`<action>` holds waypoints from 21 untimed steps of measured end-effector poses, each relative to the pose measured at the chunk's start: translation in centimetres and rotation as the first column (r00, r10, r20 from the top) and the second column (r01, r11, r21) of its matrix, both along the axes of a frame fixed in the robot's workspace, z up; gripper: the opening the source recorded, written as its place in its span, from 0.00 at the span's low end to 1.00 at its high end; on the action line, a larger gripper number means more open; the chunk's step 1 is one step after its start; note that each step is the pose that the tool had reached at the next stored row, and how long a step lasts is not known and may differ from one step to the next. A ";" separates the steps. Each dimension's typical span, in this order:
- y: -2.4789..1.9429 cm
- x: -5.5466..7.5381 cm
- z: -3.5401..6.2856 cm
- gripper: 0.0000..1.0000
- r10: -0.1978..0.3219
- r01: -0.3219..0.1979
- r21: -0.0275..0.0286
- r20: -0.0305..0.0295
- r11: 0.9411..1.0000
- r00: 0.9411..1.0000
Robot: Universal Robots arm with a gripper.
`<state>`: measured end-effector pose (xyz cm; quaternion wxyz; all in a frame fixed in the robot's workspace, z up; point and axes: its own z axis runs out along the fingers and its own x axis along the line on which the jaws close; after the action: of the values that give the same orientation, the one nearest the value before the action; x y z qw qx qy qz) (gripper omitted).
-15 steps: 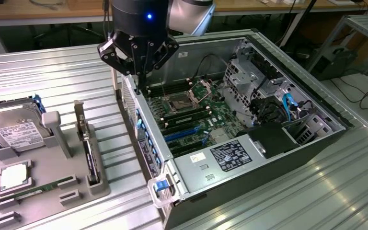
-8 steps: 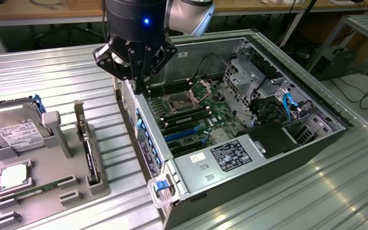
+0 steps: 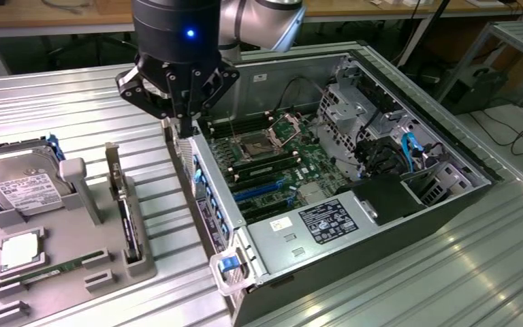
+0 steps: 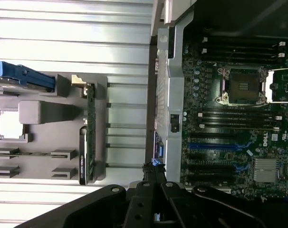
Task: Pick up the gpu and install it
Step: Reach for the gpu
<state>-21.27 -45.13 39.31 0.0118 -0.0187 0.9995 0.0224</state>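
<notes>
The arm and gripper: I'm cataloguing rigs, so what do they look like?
The arm has a rounded silver-grey joint and a black cylindrical wrist section bearing a small blue light. The gripper is black, built of angular linkage bars with silver bolts, tapering to narrow fingers.

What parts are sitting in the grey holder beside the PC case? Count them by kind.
In the grey holder:
hard drive: 1
CPU: 1
memory stick: 1
gpu: 1
Total: 4
</notes>
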 end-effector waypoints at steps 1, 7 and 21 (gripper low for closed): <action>0.00 -0.3 0.00 0.11 0.000 0.000 0.000 0.000 1.000 1.000; -0.02 -1.9 -0.02 0.11 0.000 0.000 0.000 0.000 1.000 1.000; -0.28 -4.3 -0.04 0.11 0.000 0.000 0.000 0.000 1.000 1.000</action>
<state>-25.59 -45.41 39.27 0.0119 -0.0187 0.9995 0.0224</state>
